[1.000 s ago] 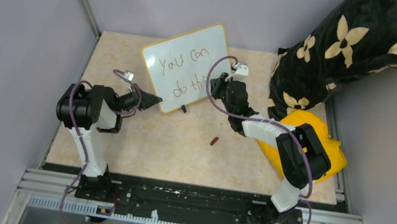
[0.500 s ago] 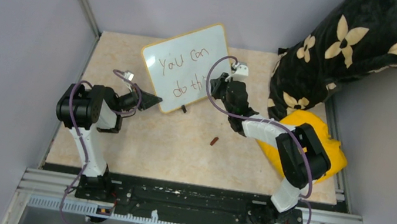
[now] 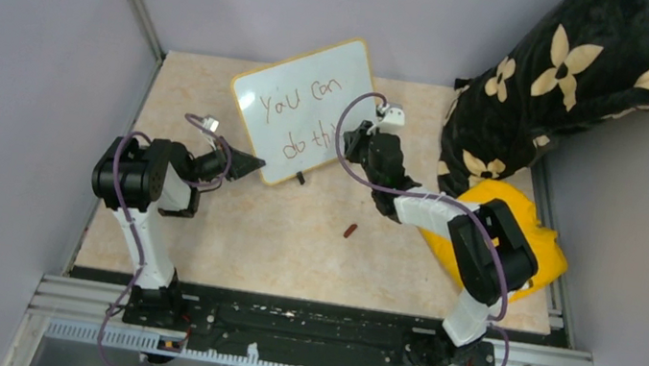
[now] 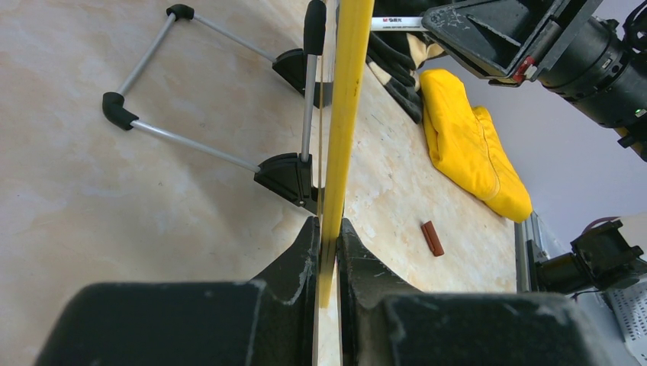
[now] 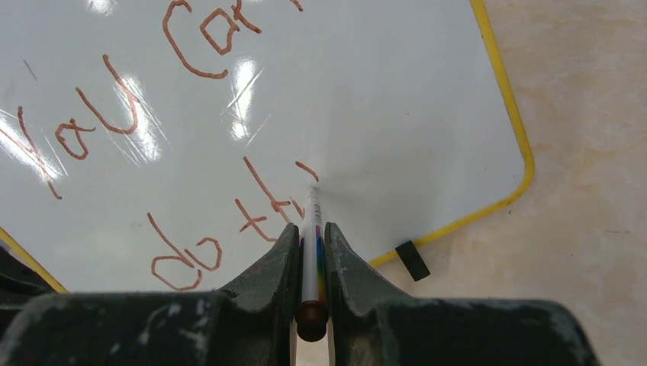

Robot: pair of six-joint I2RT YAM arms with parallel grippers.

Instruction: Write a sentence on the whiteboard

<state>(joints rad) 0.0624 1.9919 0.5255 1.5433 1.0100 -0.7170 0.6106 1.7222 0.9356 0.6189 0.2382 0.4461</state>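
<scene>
The whiteboard (image 3: 312,94) stands propped, small brown piece (image 3: 350,231) and yellow cloth (image 3: 547,260) nearby.

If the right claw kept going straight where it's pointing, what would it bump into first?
The whiteboard. The right claw points straight at it, and the marker it grips seems to touch the surface after "do th". The marker's tip would likely press in before the claw itself.
</scene>
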